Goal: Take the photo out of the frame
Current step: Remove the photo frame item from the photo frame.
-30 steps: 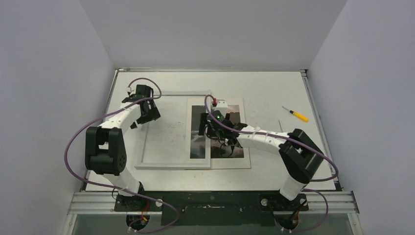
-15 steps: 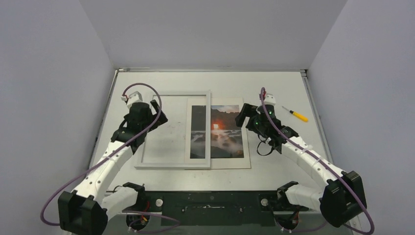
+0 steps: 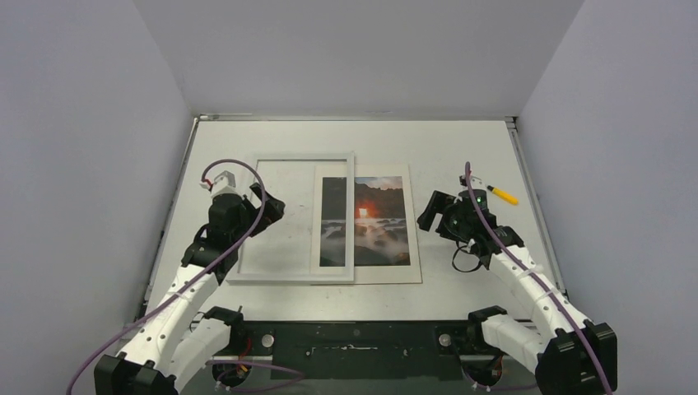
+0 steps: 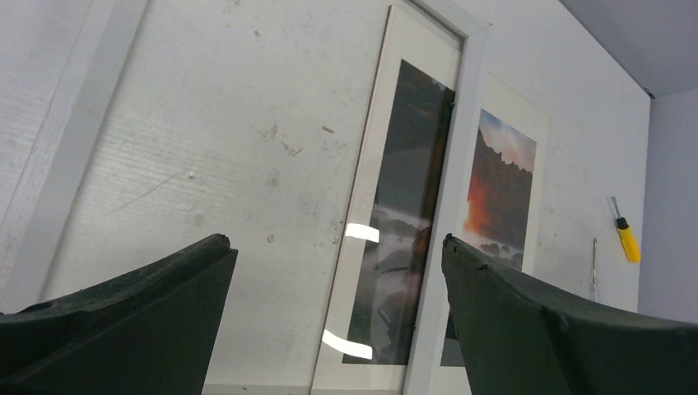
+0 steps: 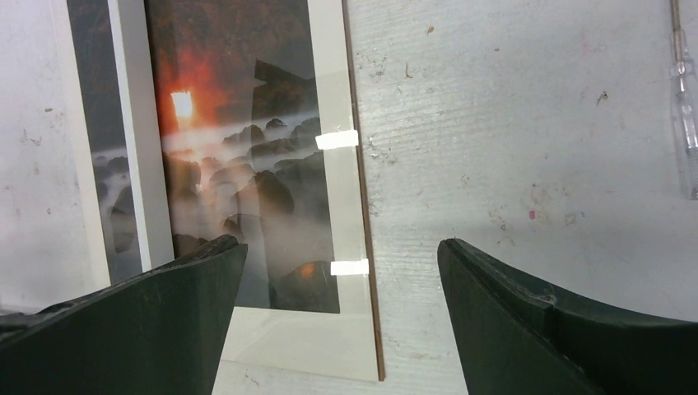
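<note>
The photo (image 3: pixel 380 218), a sunset print with a pale border, lies flat on a brown-edged board right of centre. The white frame (image 3: pixel 290 277) lies flat to its left, and its right rail crosses the photo's left part. My left gripper (image 3: pixel 265 204) hovers open over the frame's left side with nothing between its fingers. In the left wrist view the gripper (image 4: pixel 335 240) faces the frame's rail (image 4: pixel 451 189) and the photo (image 4: pixel 502 181). My right gripper (image 3: pixel 430 211) hangs open and empty just right of the photo. In the right wrist view the gripper (image 5: pixel 342 242) is above the photo's (image 5: pixel 247 123) right border.
A yellow-handled screwdriver (image 3: pixel 503 196) lies at the right of the table (image 3: pixel 461 148), behind my right gripper. A thin clear-handled tool (image 5: pixel 683 107) lies close by. Grey walls close in the table on three sides.
Both arms have risen. The right gripper left the photo and now sits right of it. The left gripper moved to the right over the frame's left side.
</note>
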Robot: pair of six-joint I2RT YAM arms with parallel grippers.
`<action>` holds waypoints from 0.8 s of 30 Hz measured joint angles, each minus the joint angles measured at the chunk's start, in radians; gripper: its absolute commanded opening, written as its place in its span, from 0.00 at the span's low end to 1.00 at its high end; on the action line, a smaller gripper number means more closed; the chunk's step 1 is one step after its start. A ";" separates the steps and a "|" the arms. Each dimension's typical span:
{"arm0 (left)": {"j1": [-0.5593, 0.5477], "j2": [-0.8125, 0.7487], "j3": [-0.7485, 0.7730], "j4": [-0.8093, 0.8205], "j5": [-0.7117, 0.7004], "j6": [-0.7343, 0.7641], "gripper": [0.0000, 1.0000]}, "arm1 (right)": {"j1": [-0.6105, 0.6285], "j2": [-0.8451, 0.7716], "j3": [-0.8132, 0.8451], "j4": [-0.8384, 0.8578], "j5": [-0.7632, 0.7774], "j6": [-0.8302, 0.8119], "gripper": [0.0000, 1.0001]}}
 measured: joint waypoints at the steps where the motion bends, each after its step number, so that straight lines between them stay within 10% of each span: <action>1: 0.011 -0.005 -0.018 0.002 0.006 -0.010 0.97 | 0.000 -0.018 -0.006 -0.004 0.000 0.000 0.90; 12: 0.041 -0.004 -0.179 0.105 0.219 -0.027 1.00 | -0.001 -0.101 -0.063 -0.053 0.000 0.013 0.90; 24: -0.374 0.139 -0.025 0.117 0.124 0.090 0.96 | -0.006 -0.133 -0.192 -0.093 -0.076 0.111 0.93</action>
